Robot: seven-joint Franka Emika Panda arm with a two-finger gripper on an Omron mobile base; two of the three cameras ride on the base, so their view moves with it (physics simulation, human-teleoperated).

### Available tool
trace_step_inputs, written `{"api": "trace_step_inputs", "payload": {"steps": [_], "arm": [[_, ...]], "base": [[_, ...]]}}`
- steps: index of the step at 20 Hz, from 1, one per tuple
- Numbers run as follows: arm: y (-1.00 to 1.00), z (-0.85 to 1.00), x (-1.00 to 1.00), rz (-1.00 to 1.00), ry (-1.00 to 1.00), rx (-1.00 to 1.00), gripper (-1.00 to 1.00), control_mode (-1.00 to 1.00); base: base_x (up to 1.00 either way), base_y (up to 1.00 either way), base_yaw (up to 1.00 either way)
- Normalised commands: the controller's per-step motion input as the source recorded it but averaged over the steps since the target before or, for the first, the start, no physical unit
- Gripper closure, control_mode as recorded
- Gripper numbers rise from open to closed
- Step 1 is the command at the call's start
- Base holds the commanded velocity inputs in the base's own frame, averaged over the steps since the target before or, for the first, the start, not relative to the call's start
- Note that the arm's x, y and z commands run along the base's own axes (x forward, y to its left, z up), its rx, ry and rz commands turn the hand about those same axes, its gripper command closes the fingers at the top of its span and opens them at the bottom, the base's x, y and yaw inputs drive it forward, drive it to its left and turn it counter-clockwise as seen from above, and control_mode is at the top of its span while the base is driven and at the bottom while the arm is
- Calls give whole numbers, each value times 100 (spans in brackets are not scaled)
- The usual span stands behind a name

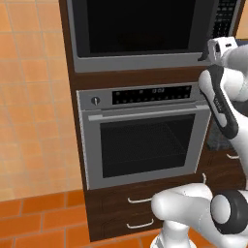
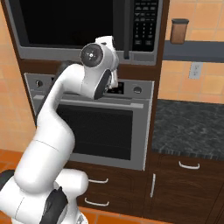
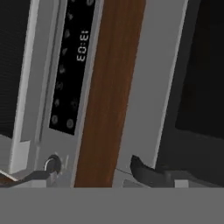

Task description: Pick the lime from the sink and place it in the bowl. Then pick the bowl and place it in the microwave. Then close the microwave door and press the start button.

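The microwave is built in above the oven, and its door of dark glass lies flush in the grey frame. The long dark handle stands beside the black keypad. My hand hovers in front of the microwave's lower frame, pointing at the cabinet. In the hand view my gripper is open, its fingertips wide apart with nothing between them, facing the grey microwave frame and a brown wood strip. The lime, the bowl and the sink are out of view.
A steel oven with a display panel and a knob sits below the microwave, with drawers beneath. To the right are a dark granite counter, a shelf with a brown jar and lower cabinets.
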Motion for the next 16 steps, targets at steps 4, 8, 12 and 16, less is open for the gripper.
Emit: {"api": "trace_step_inputs", "payload": {"steps": [4, 8, 12, 16], "arm": [[-93, 37, -19, 5, -13, 34, -100, -100], [-54, 50, 1, 13, -19, 12, 100, -100], [-1, 23, 29, 13, -24, 2, 100, -100], [8, 16, 46, 0, -23, 0, 100, -100]], "base": [[0, 0, 0], [0, 0, 0], [0, 0, 0], [0, 0, 0]]}}
